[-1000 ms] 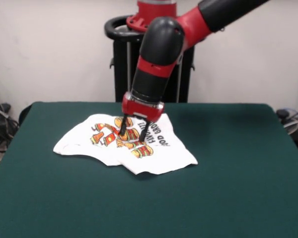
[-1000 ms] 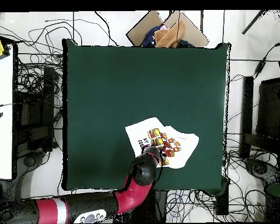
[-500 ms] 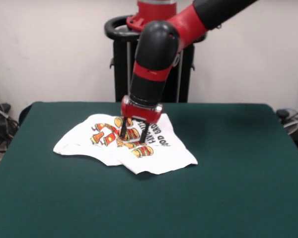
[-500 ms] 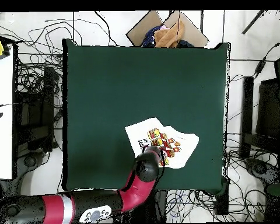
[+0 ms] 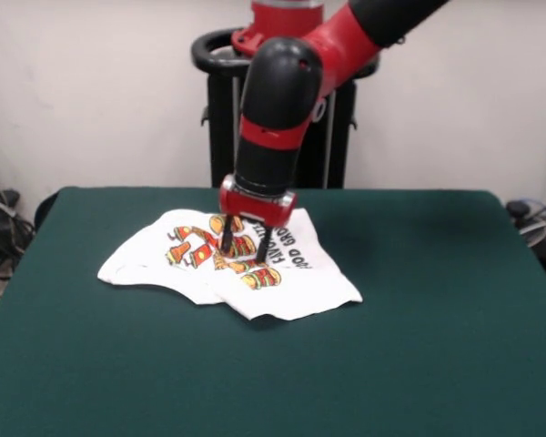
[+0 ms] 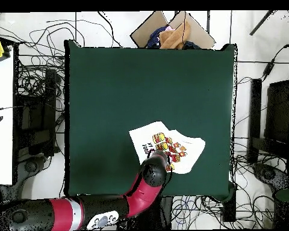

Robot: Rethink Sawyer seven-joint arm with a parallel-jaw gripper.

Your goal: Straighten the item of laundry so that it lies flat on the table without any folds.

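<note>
the shirt [image 5: 227, 264] lies rumpled on the green surface [image 5: 419, 309], its front edge folded. the gripper [image 5: 243, 253] hovers over the print, fingers [image 5: 226, 238] parted. advise pinching only the top layer, then drawing the fold outward.

A: Where is the T-shirt [image 5: 229, 265]?

B: On the green table [image 5: 419, 346], left of centre, nearer the far edge. Rumpled, its near-right part folded over.

A: And the gripper [image 5: 243, 248]?

B: Pointing straight down over the printed cartoons; two dark fingers [image 5: 227, 235] wide apart, tips a little above the cloth.
</note>
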